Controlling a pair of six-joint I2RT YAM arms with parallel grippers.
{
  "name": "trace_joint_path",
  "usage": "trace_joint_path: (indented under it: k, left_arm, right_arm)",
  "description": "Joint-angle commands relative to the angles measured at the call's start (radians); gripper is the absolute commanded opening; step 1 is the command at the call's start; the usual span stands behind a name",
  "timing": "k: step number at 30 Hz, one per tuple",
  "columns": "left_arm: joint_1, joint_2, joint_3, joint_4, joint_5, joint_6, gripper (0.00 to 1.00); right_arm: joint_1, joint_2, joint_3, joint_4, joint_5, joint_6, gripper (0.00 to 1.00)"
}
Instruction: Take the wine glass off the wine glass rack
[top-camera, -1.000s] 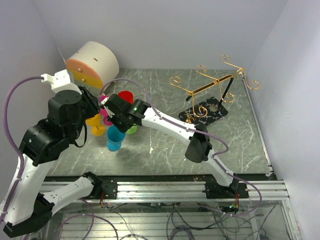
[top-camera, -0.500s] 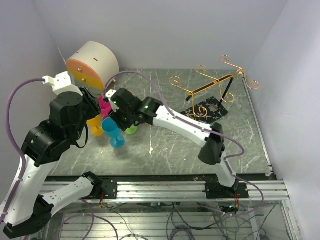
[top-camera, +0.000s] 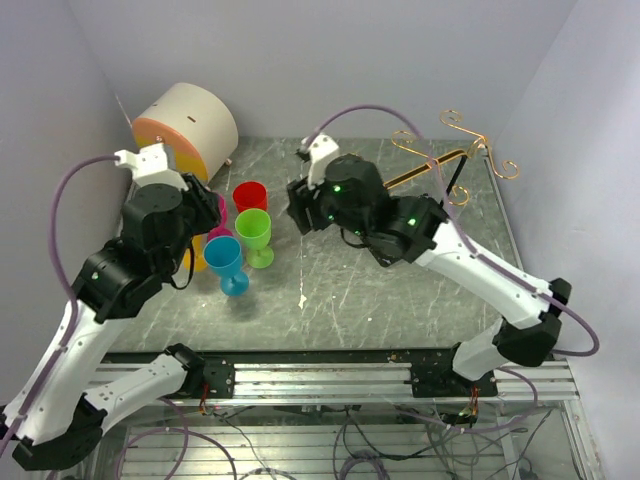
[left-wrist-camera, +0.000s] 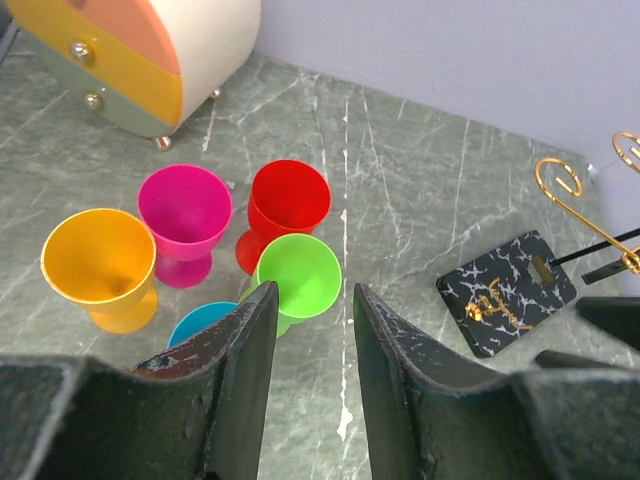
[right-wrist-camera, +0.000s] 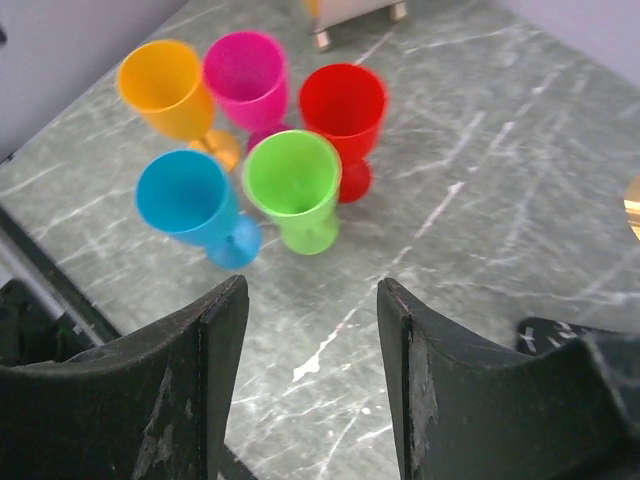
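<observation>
left gripper (left-wrist-camera: 312, 300): jaws parted, empty | right gripper (right-wrist-camera: 312, 300): parted, empty | wine glasses (top-camera: 253, 228): five upright, 9 o'clock | wine glass rack (top-camera: 445, 160): 2 o'clock

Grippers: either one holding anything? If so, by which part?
Nothing held. The right gripper and left gripper are both open and empty; the blue wine glass stands free on the table.

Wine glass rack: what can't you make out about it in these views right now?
Left wrist: the wine glass rack runs off the right edge; only its base, black bars and parts of two hooks show.
Top view: the right arm covers its base and left hooks, so a glass hanging there would be unseen.
Right wrist: only a gold sliver at the right edge and part of its black base.
</observation>
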Motion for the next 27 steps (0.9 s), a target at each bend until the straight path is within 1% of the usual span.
trace_joint_path:
  k: [1, 6, 8, 9, 11, 13, 15, 19, 23, 25, 26, 27]
  left_arm:
    - [-0.005, 0.061, -0.033, 0.155, 0.057, 0.07, 0.47]
    - [0.003, 0.159, -0.006, 0.224, 0.027, 0.148, 0.48]
    - [0.032, 0.207, 0.017, 0.247, 0.043, 0.17, 0.48]
    - [0.057, 0.233, 0.032, 0.251, 0.07, 0.175, 0.48]
    - [0.149, 0.293, 0.065, 0.239, 0.21, 0.161, 0.47]
    - [0.244, 0.34, 0.067, 0.248, 0.327, 0.137, 0.46]
    - [0.289, 0.354, 0.048, 0.263, 0.346, 0.128, 0.45]
    - [0.323, 0.298, -0.012, 0.295, 0.304, 0.14, 0.45]
    - [0.333, 0.22, -0.087, 0.331, 0.274, 0.153, 0.45]
    - [0.334, 0.178, -0.15, 0.361, 0.269, 0.154, 0.45]
    - [0.333, 0.158, -0.177, 0.371, 0.267, 0.154, 0.45]
    - [0.334, 0.133, -0.202, 0.381, 0.264, 0.157, 0.45]
  right_arm:
    - [-0.119, -0.07, -0.04, 0.033, 0.06, 0.01, 0.54]
    - [-0.276, -0.097, -0.012, 0.028, -0.013, -0.006, 0.55]
    - [-0.342, -0.099, 0.017, 0.026, -0.031, -0.01, 0.55]
    - [-0.385, -0.099, 0.03, 0.021, -0.041, -0.006, 0.55]
    - [-0.479, -0.098, 0.041, 0.013, -0.094, 0.019, 0.55]
    - [-0.577, -0.117, 0.02, 0.026, -0.146, 0.044, 0.55]
    - [-0.648, -0.146, -0.014, 0.036, -0.157, 0.061, 0.55]
    - [-0.733, -0.22, -0.097, 0.042, -0.127, 0.075, 0.56]
    - [-0.764, -0.339, -0.258, 0.116, -0.145, 0.104, 0.56]
    - [-0.763, -0.392, -0.336, 0.163, -0.166, 0.132, 0.68]
    - [-0.763, -0.409, -0.359, 0.172, -0.17, 0.14, 0.72]
    - [-0.763, -0.422, -0.377, 0.172, -0.165, 0.143, 0.73]
